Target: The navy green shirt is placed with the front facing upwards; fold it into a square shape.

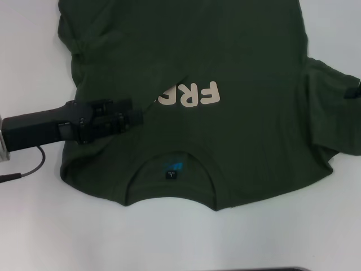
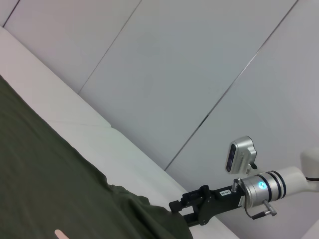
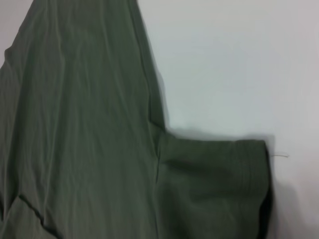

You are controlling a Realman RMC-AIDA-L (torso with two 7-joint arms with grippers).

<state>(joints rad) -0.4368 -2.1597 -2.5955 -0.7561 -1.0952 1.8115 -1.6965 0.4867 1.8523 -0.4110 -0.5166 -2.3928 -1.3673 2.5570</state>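
folding state: the navy green shirt [image 1: 237, 68] lay front up across the white bench [image 1: 169, 243], collar toward the near edge, its left side already turned in over the "fre" lettering [image 1: 194, 95].
left gripper [image 1: 135, 116]: reached in from the bench's left edge, raised over the folded flap; its fingers stood part open, but i could not tell whether they had cloth.
right gripper [image 2: 187, 211]: sat at the right sleeve [image 1: 333, 107] by the bench's right edge; fingers part open.
risk: the flap might have slid back or bunched if the cloth dragged on release, leaving an uneven square.
containers: none were in view.
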